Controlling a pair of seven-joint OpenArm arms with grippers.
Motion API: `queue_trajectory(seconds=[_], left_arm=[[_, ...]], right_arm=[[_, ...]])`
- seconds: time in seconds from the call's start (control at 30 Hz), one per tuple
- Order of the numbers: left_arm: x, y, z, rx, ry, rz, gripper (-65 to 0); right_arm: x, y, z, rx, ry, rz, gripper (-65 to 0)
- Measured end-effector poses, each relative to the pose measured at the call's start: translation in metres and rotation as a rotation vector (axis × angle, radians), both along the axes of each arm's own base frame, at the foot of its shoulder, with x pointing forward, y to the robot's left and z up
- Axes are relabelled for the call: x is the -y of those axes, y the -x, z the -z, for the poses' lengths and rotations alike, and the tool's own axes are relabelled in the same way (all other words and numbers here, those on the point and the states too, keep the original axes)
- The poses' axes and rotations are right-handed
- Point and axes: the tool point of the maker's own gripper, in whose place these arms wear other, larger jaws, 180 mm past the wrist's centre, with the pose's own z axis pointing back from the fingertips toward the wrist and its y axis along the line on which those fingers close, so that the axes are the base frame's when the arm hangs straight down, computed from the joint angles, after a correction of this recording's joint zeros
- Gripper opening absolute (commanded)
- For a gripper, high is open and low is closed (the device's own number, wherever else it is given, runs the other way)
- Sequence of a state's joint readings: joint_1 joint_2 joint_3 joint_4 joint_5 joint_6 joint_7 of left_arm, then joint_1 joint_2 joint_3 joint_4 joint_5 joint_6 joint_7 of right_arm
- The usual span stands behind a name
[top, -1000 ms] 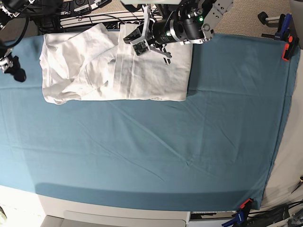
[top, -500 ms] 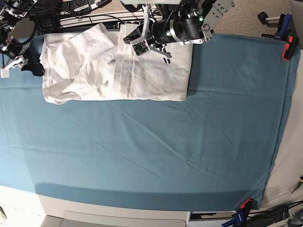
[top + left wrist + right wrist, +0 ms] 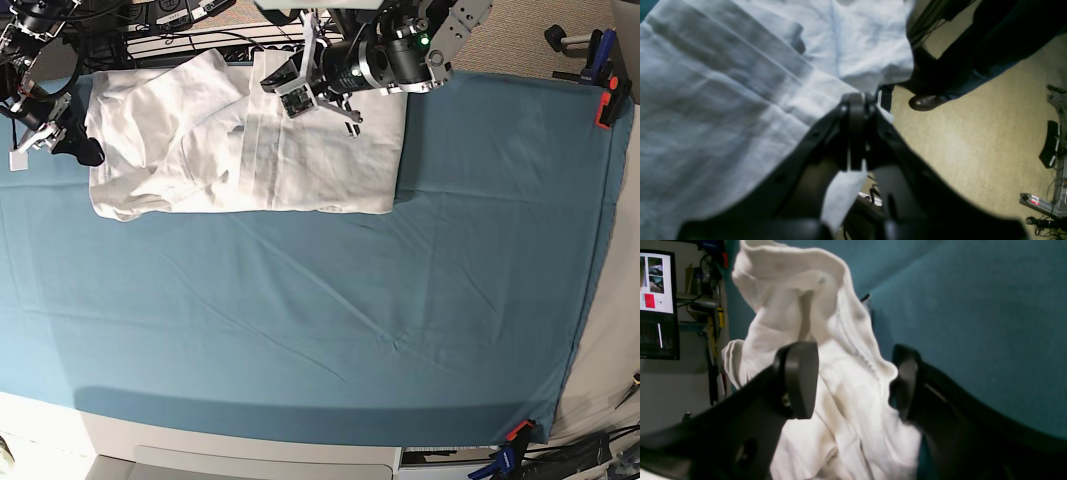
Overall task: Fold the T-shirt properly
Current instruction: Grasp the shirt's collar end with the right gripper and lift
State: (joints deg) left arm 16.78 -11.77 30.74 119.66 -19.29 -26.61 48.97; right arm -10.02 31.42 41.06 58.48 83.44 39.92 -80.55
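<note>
The bench (image 3: 330,330) fills the lower frame of the base view, draped in a teal cloth (image 3: 450,250) with shallow creases. Farther back, at upper left, the T-shirt (image 3: 240,150) lies partly folded along the far edge, its left half rumpled. At the far left the right pincer (image 3: 853,380) stands released, its pads either side of the shirt's bunched edge. At top centre the left pincer (image 3: 857,110) is shut and empty above the T-shirt at the bench's far edge.
</note>
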Motion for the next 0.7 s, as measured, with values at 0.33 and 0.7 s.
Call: queue_trajectory(seconds=[0.33,0.7], left_arm=[[0.0,0.0,0.0,0.0,0.0,0.0,-65.0],[0.0,0.0,0.0,0.0,0.0,0.0,-65.0]], right_arm=[[-0.011,-0.002,0.005,-0.013,-0.011,-0.036,-29.6],[-0.077,-0.018,-0.007,0.002,0.094,-0.348,-29.6]])
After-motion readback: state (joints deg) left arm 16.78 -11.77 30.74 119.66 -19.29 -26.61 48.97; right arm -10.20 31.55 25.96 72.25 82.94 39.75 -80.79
